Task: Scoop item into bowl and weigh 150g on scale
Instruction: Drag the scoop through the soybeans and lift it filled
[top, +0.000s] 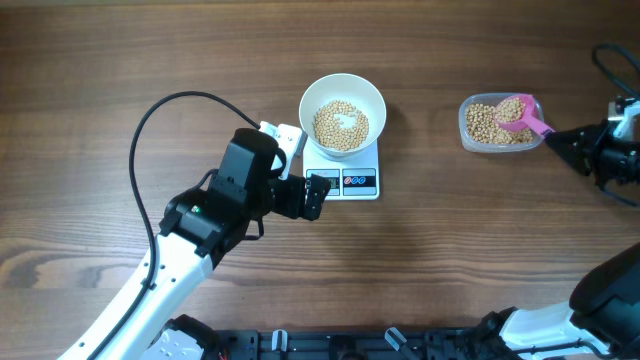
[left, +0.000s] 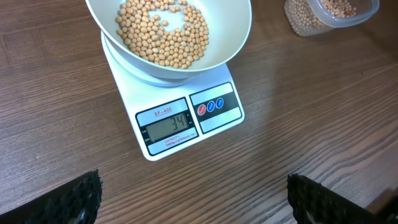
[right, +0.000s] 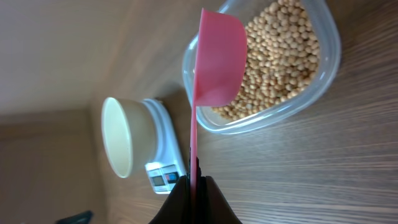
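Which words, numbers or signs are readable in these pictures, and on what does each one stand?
"SF-400": printed on the scale, above its display.
"34": shown on the display.
Too small to read: the fine print under the display, and the button symbols.

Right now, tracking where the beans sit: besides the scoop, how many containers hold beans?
2. The white bowl on the scale, mid-table, and the clear tub to its right, with the pink scoop over it. None seem hidden.
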